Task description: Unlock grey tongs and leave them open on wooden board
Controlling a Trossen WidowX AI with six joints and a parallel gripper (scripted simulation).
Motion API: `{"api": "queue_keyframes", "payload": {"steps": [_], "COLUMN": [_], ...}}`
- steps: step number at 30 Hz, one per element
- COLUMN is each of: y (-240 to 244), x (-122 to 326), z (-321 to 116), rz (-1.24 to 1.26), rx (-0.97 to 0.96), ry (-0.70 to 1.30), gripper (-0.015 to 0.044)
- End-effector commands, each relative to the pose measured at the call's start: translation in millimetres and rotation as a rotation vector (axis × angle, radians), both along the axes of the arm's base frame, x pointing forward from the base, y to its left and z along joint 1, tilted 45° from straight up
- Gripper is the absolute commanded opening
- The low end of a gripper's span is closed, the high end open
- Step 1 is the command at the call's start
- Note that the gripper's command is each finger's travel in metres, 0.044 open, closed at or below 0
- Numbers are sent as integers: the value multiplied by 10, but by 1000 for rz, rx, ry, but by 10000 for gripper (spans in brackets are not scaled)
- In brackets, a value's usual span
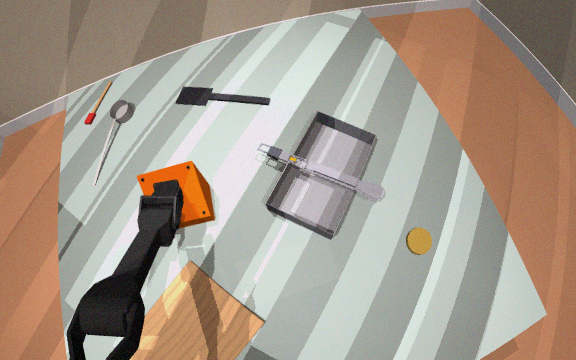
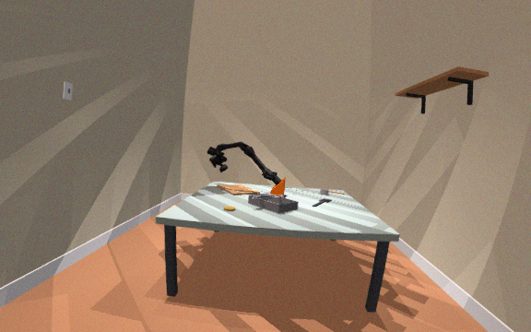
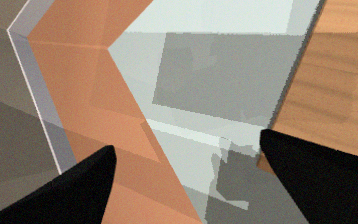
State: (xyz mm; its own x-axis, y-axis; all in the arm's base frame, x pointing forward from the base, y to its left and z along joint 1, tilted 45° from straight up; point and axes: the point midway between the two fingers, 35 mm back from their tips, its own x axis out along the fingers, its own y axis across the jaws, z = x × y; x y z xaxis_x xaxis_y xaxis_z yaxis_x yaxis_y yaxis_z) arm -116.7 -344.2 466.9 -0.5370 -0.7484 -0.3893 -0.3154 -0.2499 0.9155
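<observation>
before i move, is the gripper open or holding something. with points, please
Gripper (image 2: 217, 166) (image 3: 188, 144): open, fingers wide apart, holding nothing; the tongs (image 1: 325, 175) (image 2: 267, 196) lie across the roasting tin (image 1: 302, 222) (image 2: 284, 206).

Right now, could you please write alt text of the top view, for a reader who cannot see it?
Grey tongs lie across a roasting tin, both ends past its rim. The black arm reaches down the left side from an orange base, beside a wooden board. A spatula, a strainer, a red-tipped brush and a yellow disc lie around.

A black spatula (image 1: 240, 98) (image 2: 323, 202) lies near a metal strainer (image 1: 111, 129), handles pointing differently.
</observation>
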Motion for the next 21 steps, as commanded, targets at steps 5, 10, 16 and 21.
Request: {"api": "queue_keyframes", "payload": {"steps": [5,10,16,21], "y": [-124,-291,-429,-363], "x": [235,668,1517,2261], "z": [-115,-318,-698,-1046], "rz": [87,237,513,754], "rx": [47,120,220,297], "ry": [30,86,194,317], "gripper": [269,260,260,260]}}
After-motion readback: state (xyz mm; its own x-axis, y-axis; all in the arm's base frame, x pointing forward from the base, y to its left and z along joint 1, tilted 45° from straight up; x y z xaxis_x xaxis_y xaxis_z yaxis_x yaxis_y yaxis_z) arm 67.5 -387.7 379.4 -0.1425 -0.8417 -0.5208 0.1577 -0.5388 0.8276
